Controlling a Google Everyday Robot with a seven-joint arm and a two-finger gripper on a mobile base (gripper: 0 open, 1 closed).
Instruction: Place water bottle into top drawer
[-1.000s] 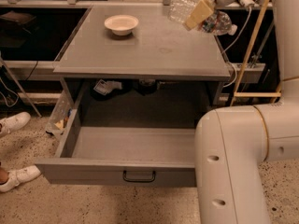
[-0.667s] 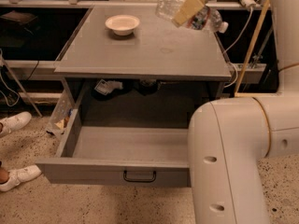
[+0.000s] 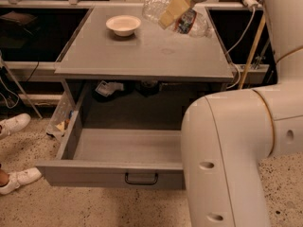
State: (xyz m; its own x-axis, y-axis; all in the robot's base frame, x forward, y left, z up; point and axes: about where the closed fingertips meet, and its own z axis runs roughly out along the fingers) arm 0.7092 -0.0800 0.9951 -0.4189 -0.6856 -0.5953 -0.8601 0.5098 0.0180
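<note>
The water bottle (image 3: pixel 182 18), clear and crinkled with a red-and-blue label band, hangs sideways in the air over the back of the grey cabinet top (image 3: pixel 142 51). My gripper (image 3: pixel 173 9) reaches down from the top edge and is shut on the bottle, a tan finger (image 3: pixel 171 11) lying across its middle. Below, the top drawer (image 3: pixel 118 148) is pulled out wide, with a white packet and dark items at its back. Its flat front panel carries a small black handle (image 3: pixel 141 179). My white arm covers the drawer's right end.
A white bowl (image 3: pixel 123 24) sits at the back left of the cabinet top. My bulky arm (image 3: pixel 236 150) fills the lower right. Cables and a wooden stick (image 3: pixel 251 41) stand to the right of the cabinet. White shoes (image 3: pixel 14 124) are on the floor at left.
The gripper has carried the bottle left and slightly forward, from the cabinet's back right corner toward the middle of its rear edge. The arm's bulk has shifted left in view.
</note>
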